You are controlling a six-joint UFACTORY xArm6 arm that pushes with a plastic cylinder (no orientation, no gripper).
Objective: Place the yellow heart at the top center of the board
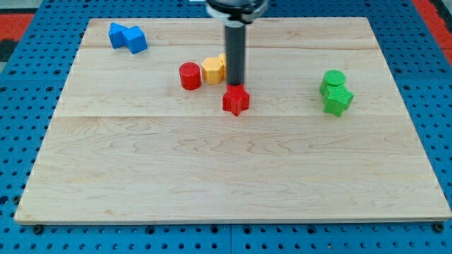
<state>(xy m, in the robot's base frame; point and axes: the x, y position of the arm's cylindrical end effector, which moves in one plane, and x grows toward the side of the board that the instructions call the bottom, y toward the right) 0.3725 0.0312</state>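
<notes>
My tip (236, 83) comes down from the view's top as a straight dark rod and ends just above the red star-shaped block (236, 100), so close that I cannot tell whether they touch. The arm carries no pincer, only this rod, so there is nothing to be apart, together or clamped. The rod's upper end is cut off by the view's top edge.

Just to the left of the rod sits a yellow block (213, 69). A second yellow block behind it is partly hidden by the rod, so that one's outline cannot be made out in full; the nearer one looks many-sided rather than plainly heart-shaped. It lies in the upper half of the wooden tabletop (233, 169), a little left of centre. The red cylinder (189, 75) stands touching or just beside its left side.

At the top left lie two blue blocks (127, 37) pressed together, their separate shapes hard to tell. At the right, well apart from the rest, two green blocks (335, 92) sit one against the other, the upper one rounded, the lower one more angular.
</notes>
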